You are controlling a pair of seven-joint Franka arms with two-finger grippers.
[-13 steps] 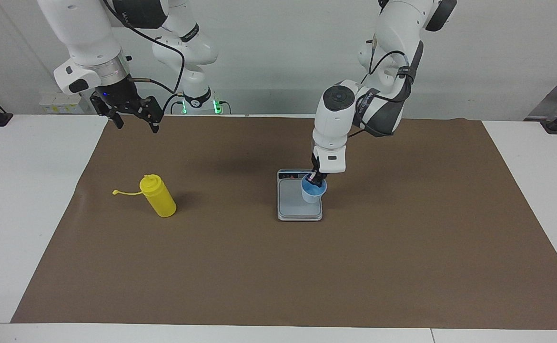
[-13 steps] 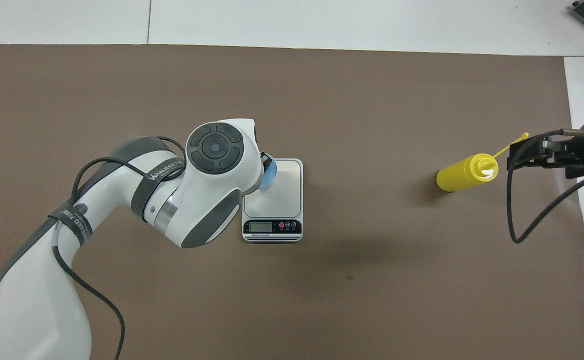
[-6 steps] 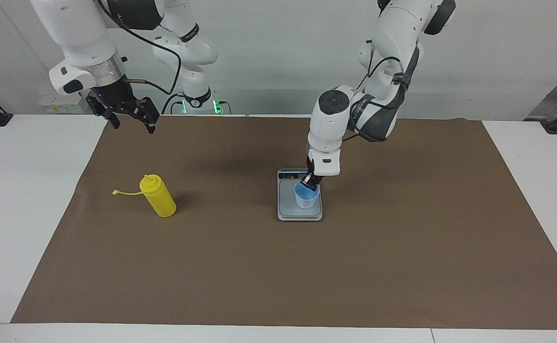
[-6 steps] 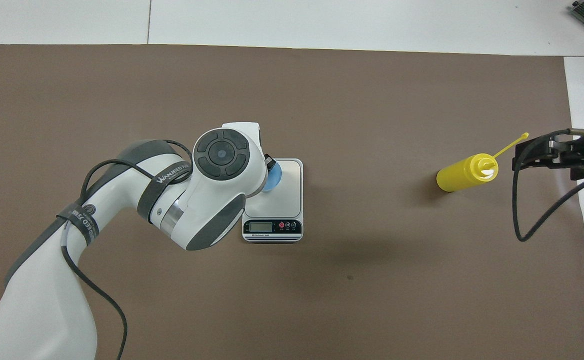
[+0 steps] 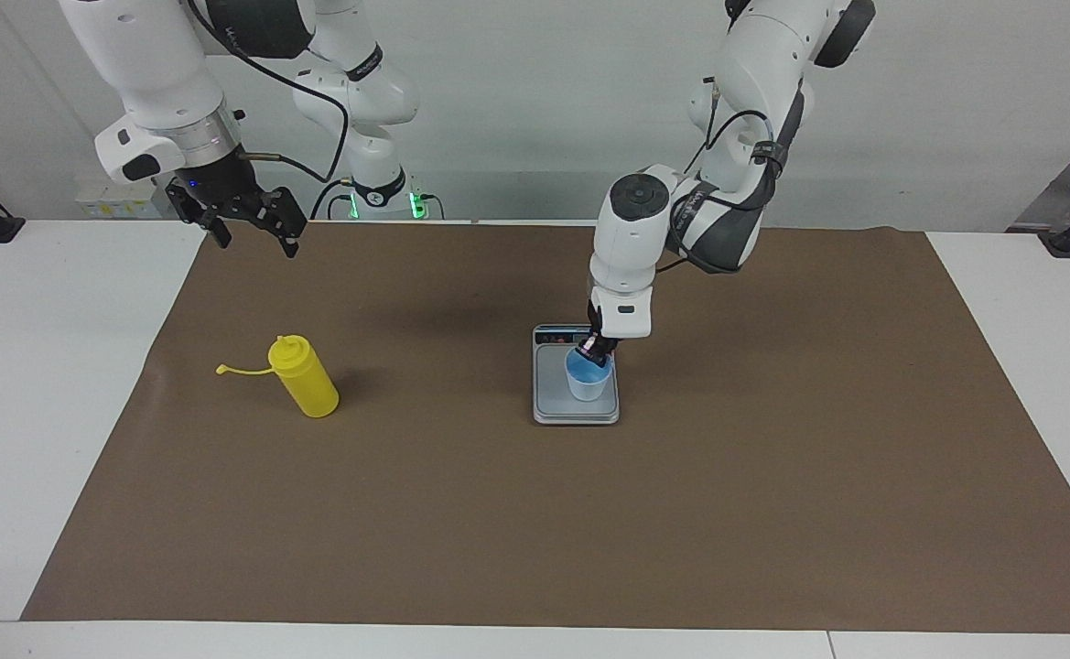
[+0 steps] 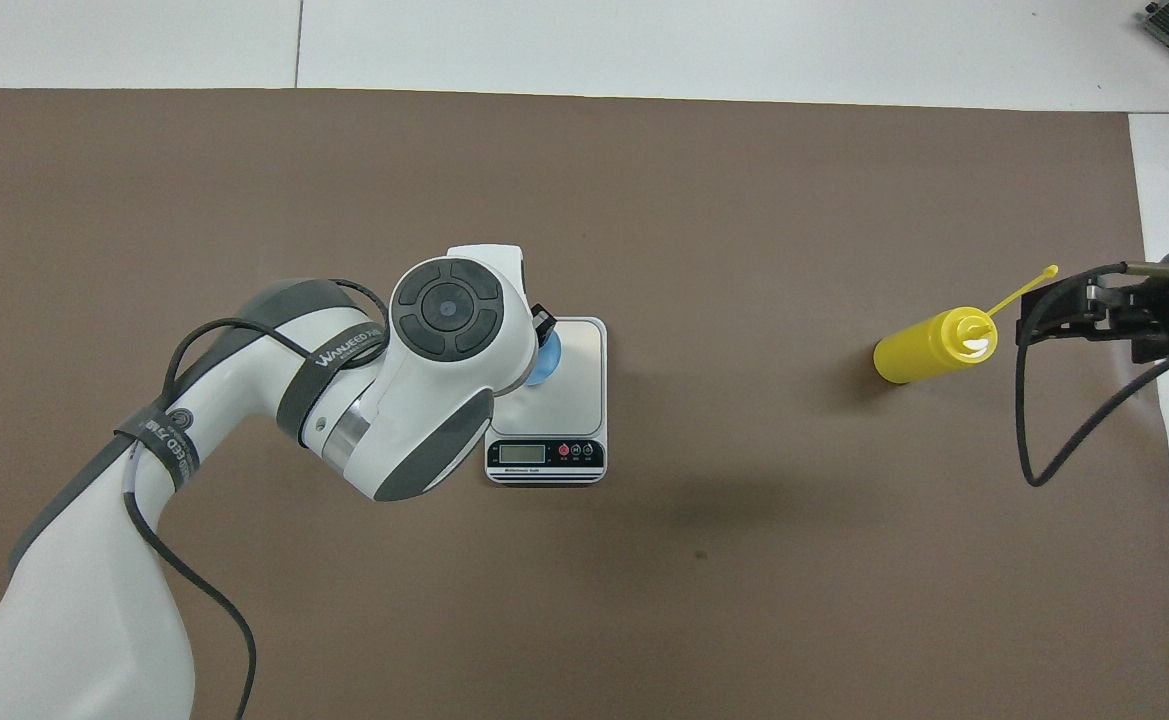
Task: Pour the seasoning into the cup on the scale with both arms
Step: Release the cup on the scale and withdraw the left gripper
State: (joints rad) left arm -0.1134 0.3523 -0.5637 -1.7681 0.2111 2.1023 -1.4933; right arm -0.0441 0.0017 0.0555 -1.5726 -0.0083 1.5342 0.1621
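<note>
Standing on one scale (image 5: 555, 403), one cup (image 5: 587, 381), left tool (image 5: 595, 349) grip unclear, right tool (image 5: 251, 224) open, one seasoning (image 5: 306, 377).

Arm band, left arm (image 6: 339, 350): "WANJEED", rest not legible
Scale (image 6: 584, 380) display: digits unreadable
Scale buttons: markings too small to read

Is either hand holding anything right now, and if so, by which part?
The left hand is at the rim of the cup on the scale; whether it grips cannot be told. The right hand holds nothing, up in the air, open.
</note>
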